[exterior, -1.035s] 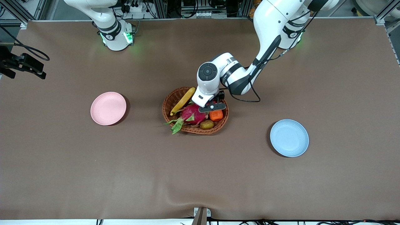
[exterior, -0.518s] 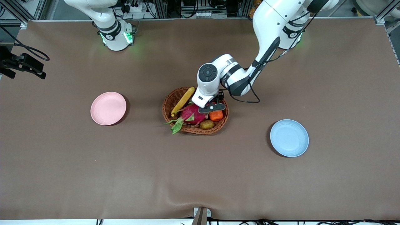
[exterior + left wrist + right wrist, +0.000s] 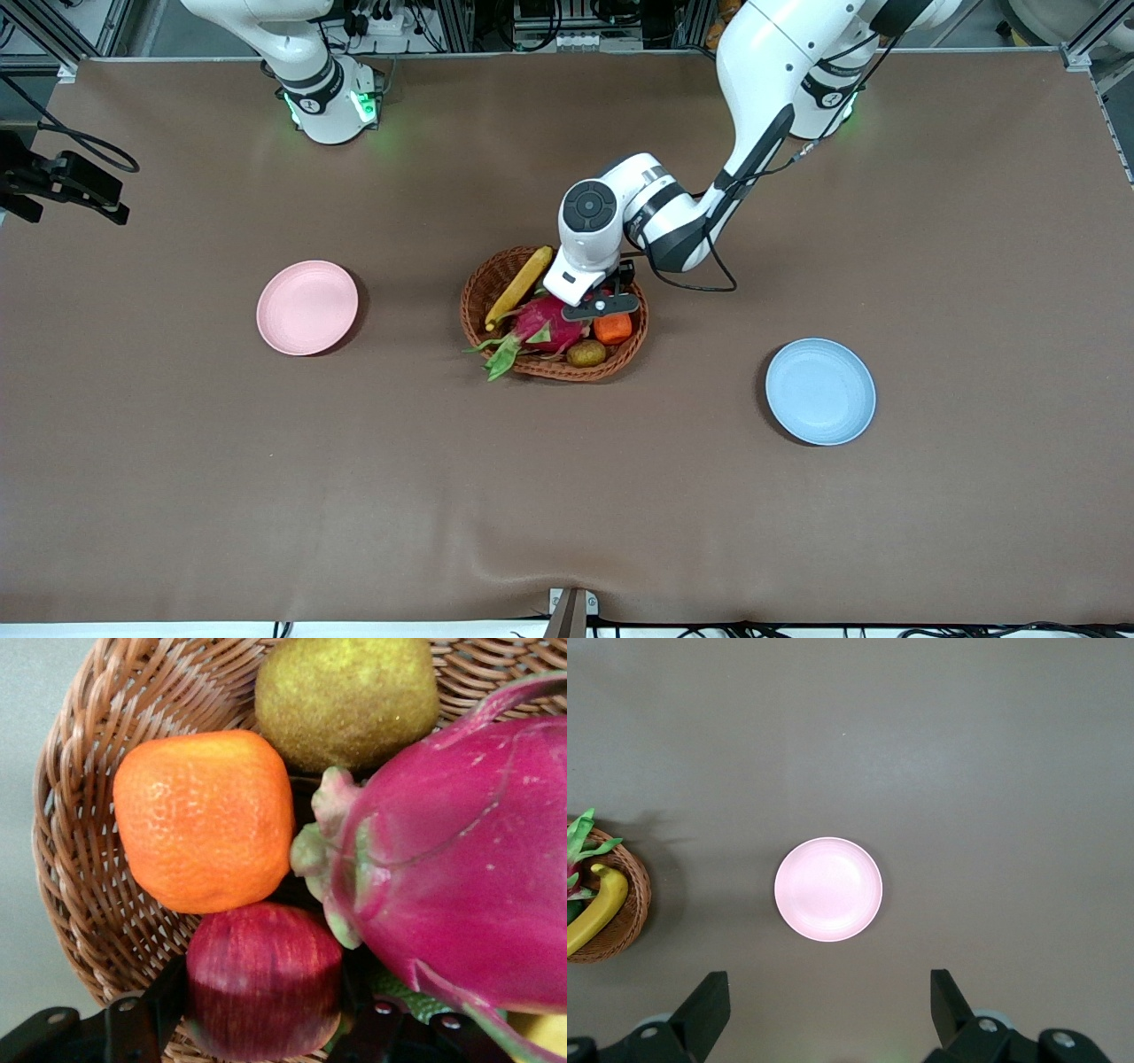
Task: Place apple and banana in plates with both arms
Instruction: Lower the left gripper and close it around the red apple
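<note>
Apple and banana are both sitting in the basket (image 3: pixel 478 288) for us right now, so neither plate has fruit on it. Biggest thing first: the counter (image 3: pixel 567 496) is covered in a plain brown cloth with a slight ripple near the front camera's edge, and along the arms' edge we can see metal framing and cables.

Left arm (image 3: pixel 762 97) reaches down into the wicker basket in the middle of the counter. Right arm (image 3: pixel 292 53) waits up high, and its wrist view looks straight down on the pink plate (image 3: pixel 307 307), with its end effector (image 3: pixel 828 1005) spread wide over bare cloth beside that plate.

Pink plate sits toward the right arm's end of the counter, blue plate (image 3: pixel 820 391) toward the left arm's end and a bit nearer the front camera.

In the basket we've got the dragon fruit (image 3: pixel 461 868) as the big one, the banana (image 3: pixel 518 286) lying along the rim farther from the front camera, then the orange fruit (image 3: pixel 205 819), a brownish-green fruit (image 3: pixel 347 695), and the apple (image 3: pixel 263 979).

Left end effector (image 3: pixel 263 1010) is pinching the apple, one finger on each side, with the apple touching the orange fruit and tucked right against the dragon fruit.
</note>
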